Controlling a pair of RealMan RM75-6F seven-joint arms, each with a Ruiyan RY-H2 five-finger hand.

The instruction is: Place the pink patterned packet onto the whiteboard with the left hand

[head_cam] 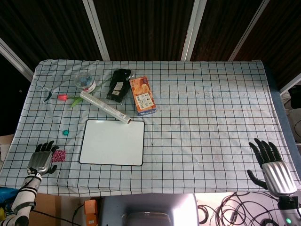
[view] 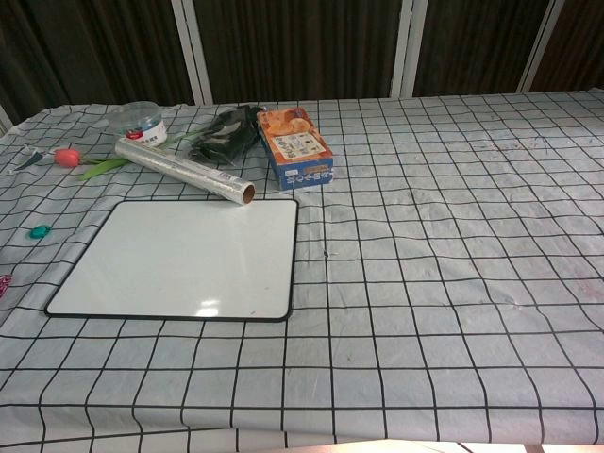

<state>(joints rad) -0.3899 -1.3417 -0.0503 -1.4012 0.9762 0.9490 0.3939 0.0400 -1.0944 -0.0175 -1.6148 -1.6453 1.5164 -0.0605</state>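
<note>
The pink patterned packet [head_cam: 59, 155] lies flat on the checked cloth near the table's front left corner; the chest view shows only a sliver of it [view: 3, 283] at the left edge. My left hand [head_cam: 41, 160] rests just left of the packet, fingers pointing away from me and holding nothing; I cannot tell whether it touches the packet. The whiteboard [head_cam: 112, 142] [view: 179, 260] lies bare a short way right of the packet. My right hand [head_cam: 273, 167] sits at the front right, fingers spread and empty. Neither hand shows in the chest view.
Behind the whiteboard lie a foil roll [head_cam: 105, 107] [view: 184, 171], an orange box [head_cam: 143, 95] [view: 295, 145], a black packet [head_cam: 118, 84], a clear tub [head_cam: 85, 80] and a red flower [head_cam: 62, 98]. A small teal object [head_cam: 66, 133] [view: 40, 230] sits left of the board.
</note>
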